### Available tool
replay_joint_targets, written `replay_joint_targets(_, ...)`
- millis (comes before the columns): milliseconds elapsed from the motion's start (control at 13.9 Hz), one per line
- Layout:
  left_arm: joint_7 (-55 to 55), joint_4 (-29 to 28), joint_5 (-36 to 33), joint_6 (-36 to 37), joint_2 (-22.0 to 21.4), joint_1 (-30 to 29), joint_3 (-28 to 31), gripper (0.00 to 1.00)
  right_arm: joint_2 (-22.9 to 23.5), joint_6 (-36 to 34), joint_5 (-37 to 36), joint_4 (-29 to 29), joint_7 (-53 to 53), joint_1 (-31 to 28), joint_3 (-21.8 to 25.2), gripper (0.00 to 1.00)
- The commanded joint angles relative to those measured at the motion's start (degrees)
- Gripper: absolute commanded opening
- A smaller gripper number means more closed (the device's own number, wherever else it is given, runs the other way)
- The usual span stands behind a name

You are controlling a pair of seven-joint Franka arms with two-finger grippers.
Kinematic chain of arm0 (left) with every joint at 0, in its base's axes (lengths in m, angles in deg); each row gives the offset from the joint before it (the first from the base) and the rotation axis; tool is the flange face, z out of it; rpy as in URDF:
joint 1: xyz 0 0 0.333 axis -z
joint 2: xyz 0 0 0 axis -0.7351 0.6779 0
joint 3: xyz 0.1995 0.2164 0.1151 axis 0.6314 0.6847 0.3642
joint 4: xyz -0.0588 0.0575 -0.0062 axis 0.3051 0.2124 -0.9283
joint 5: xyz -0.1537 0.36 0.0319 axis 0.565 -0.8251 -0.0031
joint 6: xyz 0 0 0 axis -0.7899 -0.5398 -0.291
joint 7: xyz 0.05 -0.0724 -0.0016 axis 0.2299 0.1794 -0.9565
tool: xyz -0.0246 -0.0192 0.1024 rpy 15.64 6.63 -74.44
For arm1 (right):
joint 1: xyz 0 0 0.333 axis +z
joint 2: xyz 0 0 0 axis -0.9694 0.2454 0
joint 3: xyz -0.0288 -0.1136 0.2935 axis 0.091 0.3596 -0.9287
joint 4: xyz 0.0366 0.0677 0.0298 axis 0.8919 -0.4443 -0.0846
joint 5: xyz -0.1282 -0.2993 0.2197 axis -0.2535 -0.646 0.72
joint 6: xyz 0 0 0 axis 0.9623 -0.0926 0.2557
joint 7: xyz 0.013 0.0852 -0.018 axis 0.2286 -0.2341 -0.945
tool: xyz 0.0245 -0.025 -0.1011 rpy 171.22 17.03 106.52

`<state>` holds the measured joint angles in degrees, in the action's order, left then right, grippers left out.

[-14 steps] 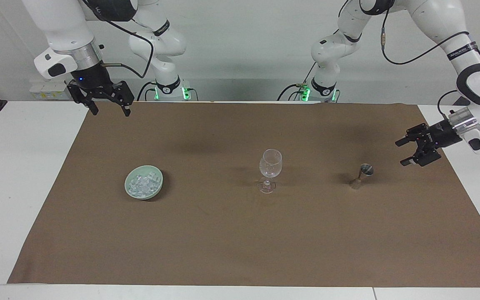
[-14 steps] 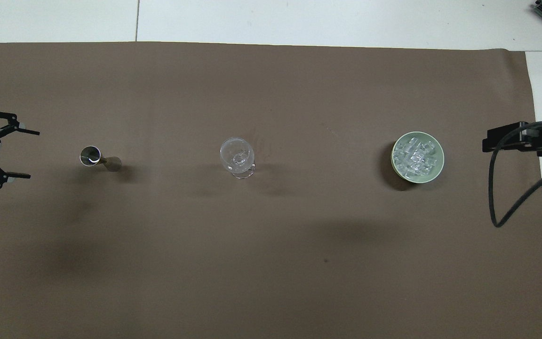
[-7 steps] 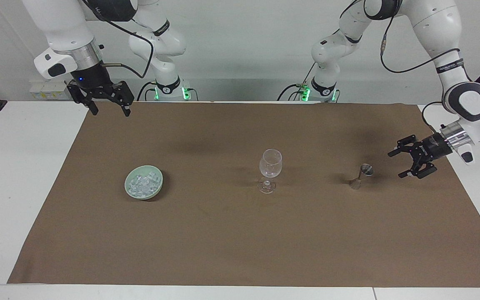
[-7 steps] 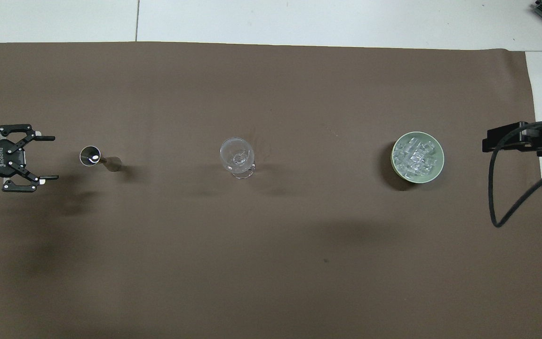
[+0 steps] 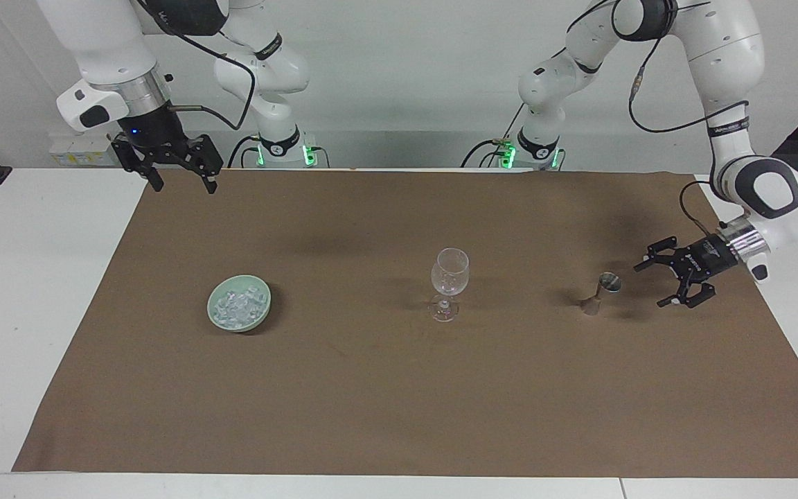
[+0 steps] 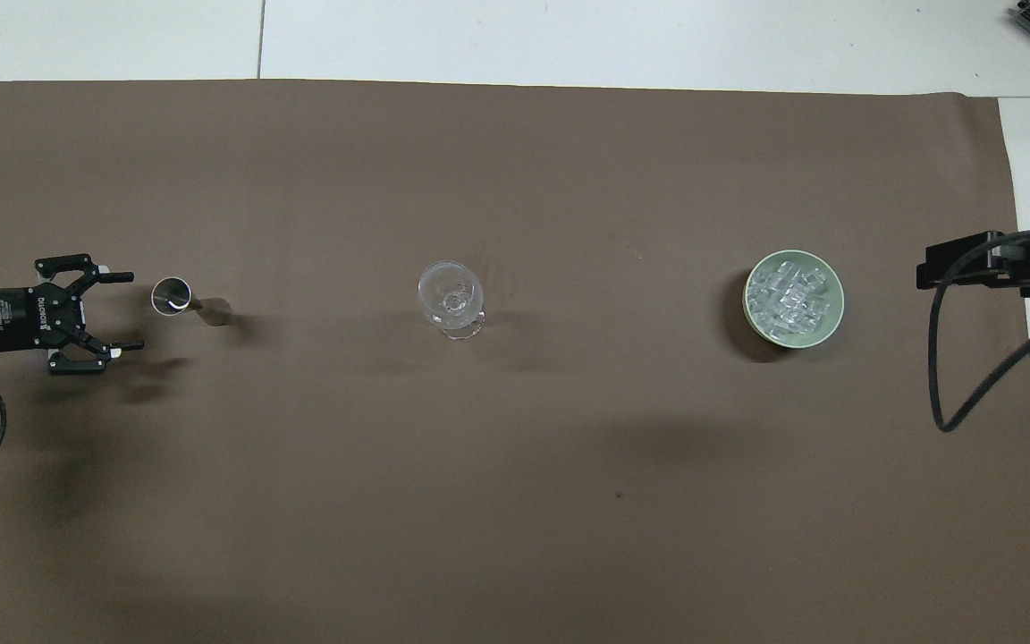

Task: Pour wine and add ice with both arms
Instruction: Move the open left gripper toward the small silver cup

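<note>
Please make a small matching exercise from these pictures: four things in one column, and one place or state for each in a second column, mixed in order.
Things:
1. ice
2. wine glass
3. metal measuring cup
4. left tool

Places or states:
a. stands upright mid-cloth, between the bowl and the measuring cup
b. open, low beside the measuring cup, touching nothing
c. piled in the green bowl
d. stands toward the left arm's end of the table

Pairs: 1-c, 2-a, 3-d, 4-b
</note>
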<state>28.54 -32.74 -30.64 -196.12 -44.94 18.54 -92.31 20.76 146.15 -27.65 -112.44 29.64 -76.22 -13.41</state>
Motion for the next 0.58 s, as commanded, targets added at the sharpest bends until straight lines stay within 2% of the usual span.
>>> replay_joint_targets(0,-1.37,-2.45,3.36,-0.59,-0.85,-0.49,-0.64,1.00,-0.66,-0.34,0.86,-0.74,-1.12,-0.81,-0.40,1.00)
replay_joint_targets(505,-5.94,-4.73,8.37,-0.67,-1.11,0.47,-1.35,1.00,-0.66,-0.34,0.86,-0.74,-1.21,-0.81,-0.40,1.00)
